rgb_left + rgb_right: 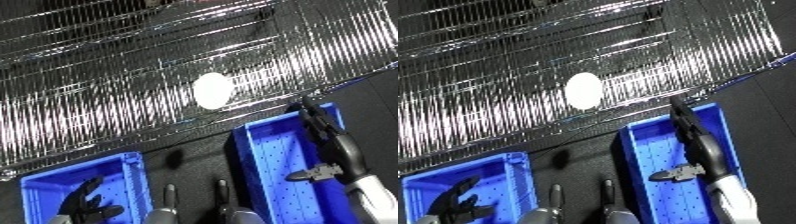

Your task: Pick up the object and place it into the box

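A white round object (213,90) lies on the shiny wire shelf (98,80), near its front edge. Below the shelf stand two blue bins with perforated floors. My right hand (343,153) hovers over the right bin (271,170), open, its fingers straight and pointing up toward the shelf edge, with the thumb out to the side. The fingertips end just right of and below the white object, apart from it. Inside the left bin (49,194), my left hand (87,201) rests open with relaxed, spread fingers and holds nothing.
Dark floor shows between and beside the bins. A small dark blob (173,158) lies on the floor between them. Two metallic rod-like parts (166,204) rise from the view's bottom edge. The shelf's front rail runs diagonally just above the bins.
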